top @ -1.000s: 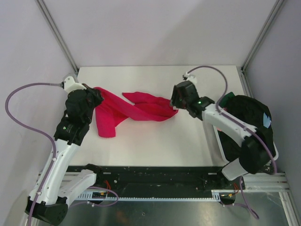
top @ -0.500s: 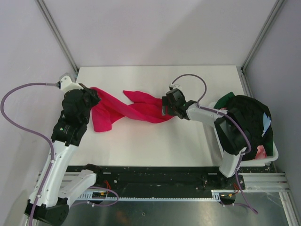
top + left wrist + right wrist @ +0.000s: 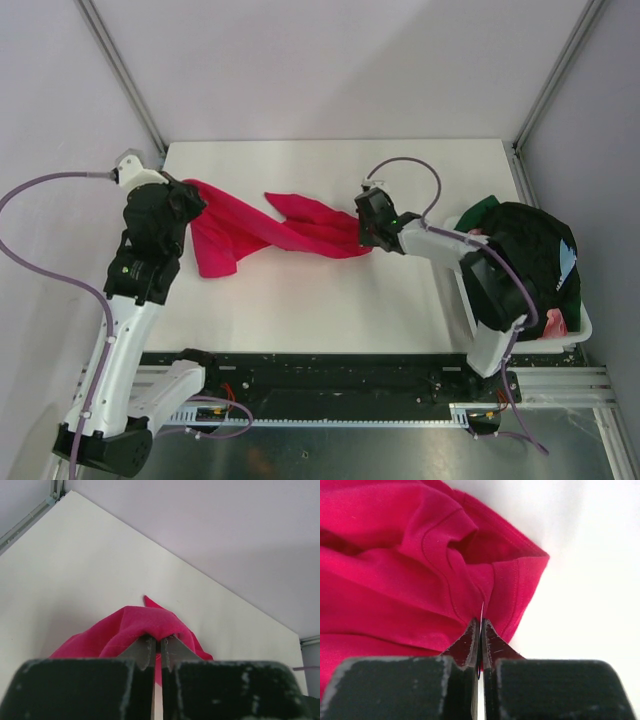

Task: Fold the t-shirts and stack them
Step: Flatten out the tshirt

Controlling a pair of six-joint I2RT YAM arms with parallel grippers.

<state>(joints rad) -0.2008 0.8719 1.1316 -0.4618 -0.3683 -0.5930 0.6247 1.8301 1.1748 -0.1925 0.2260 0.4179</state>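
Left gripper (image 3: 156, 646) is clamped on a bunched-up fold of the pink t-shirt (image 3: 275, 232), fingers squeezed together with just fabric between them, up near the far left corner of the surface (image 3: 330, 300). From the left wrist view the cloth humps up right over the fingertips and drops away onto the surface beyond. Right gripper (image 3: 481, 630) has the other end, around the middle of the surface and a bit toward its far side. It's closed on a thin edge of the shirt right next to a stitched hem, which looks like a sleeve opening but I honestly can't say for sure. The shirt is strung between the two across the left half of the surface and twisted along the way, so it reads like a rope-ish band. One flap hangs toward the near side of the surface at the left end, and a pointed flap pokes toward the far side around the middle. Most of it lies on the surface; the left end is lifted clear. At the right edge of the surface there's a white bin (image 3: 583, 325) stuffed with dark clothes (image 3: 525, 255), plus a bit of green (image 3: 480, 210) peeking out on the side facing the surface.
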